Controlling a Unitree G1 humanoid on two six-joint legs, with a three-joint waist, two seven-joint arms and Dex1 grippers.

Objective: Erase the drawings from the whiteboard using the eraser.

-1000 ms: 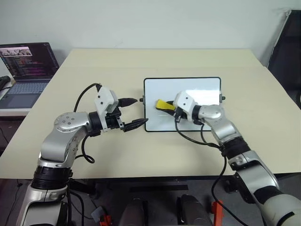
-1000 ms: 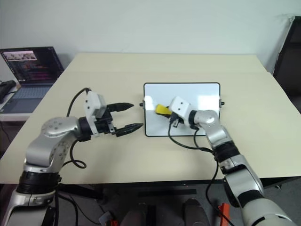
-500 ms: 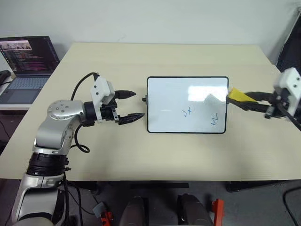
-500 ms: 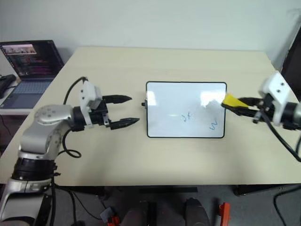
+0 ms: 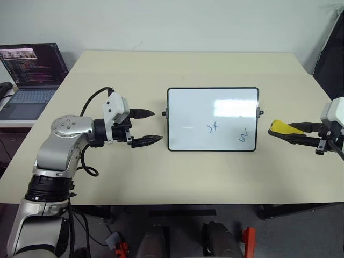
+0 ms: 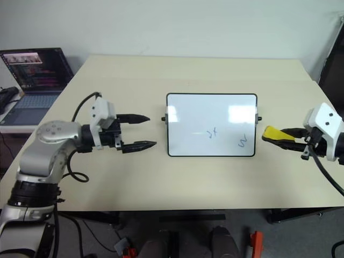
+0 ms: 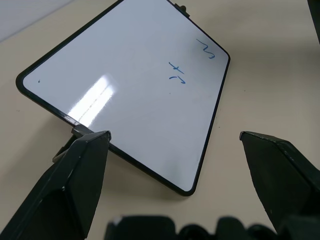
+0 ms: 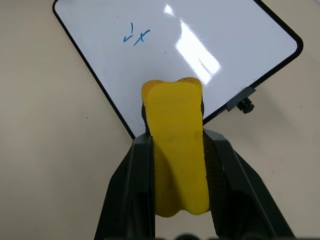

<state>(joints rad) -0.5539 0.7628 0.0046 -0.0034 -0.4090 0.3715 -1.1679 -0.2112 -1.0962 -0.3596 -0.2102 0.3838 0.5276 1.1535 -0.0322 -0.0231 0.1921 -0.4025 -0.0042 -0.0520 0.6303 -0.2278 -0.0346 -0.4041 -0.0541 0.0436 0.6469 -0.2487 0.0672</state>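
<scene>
**Eraser in hand, two scribbles left on the board**

The right gripper [image 5: 290, 131] has its black fingers clamped on the yellow eraser [image 5: 281, 128], which juts toward the whiteboard [image 5: 213, 119] but hangs off its right edge, apart from it. The left gripper [image 5: 149, 127] stands with fingers spread wide and empty, just beside the board's left knob. The board lies flat mid-table. Two blue drawings show: one near the centre [image 5: 212, 128], one by the lower right corner [image 5: 243, 137]. The upper left area is clean. Judged from this, the erasing is unfinished; both marks need wiping.
</scene>
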